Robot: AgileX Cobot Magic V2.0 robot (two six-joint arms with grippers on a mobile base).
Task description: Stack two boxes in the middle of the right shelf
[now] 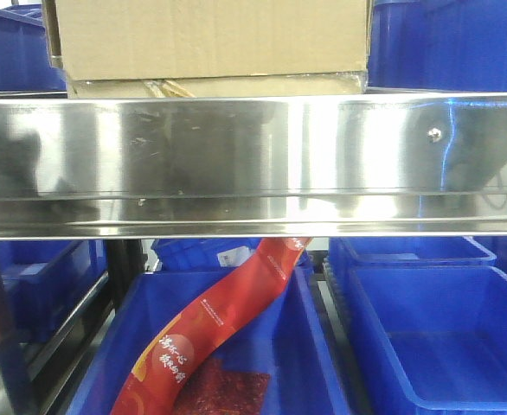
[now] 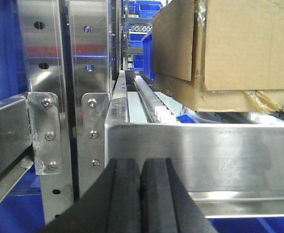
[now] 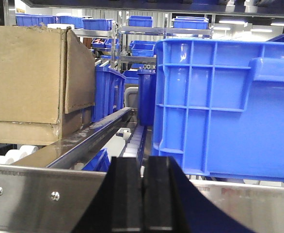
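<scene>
1. A tall plain brown corrugated cardboard box (image 1: pixel 210 36) is seen with open flaps hanging down over its sides and peeling yellowish tape (image 1: pixel 219 86), on the shiny stainless-steel shelf level with a broad mirror-like front lip (image 1: pixel 253 164).
2. In the left wrist view the box's flaps are shown hanging down over its sides (image 2: pixel 214 97), with loose tape hanging at the box's lower front edge; white rollers (image 2: pixel 154 99) are seen running back along the shelf (image 2: pixel 200 145) beside it.
3. In the right wrist view the box is seen at left, set on white rollers behind the steel lip (image 3: pixel 30 189).
4. A large blue plastic bin (image 3: pixel 224 107) is seen on the same level to the right of the box, apart from it.
5. The left claw (image 2: pixel 141 194) is seen clenched, black pads pressed together with nothing between, just in front of the shelf lip.
6. The right claw (image 3: pixel 143 194) is likewise seen clenched on nothing, pads touching, in front of the lip.
7. Perforated steel uprights (image 2: pixel 88 73) with screw heads are seen left of the shelf.
8. Below the shelf, a blue bin (image 1: pixel 305 346) holding a long red printed packet (image 1: pixel 214 333) is seen, with another blue bin (image 1: pixel 444 337) beside it on the right.
</scene>
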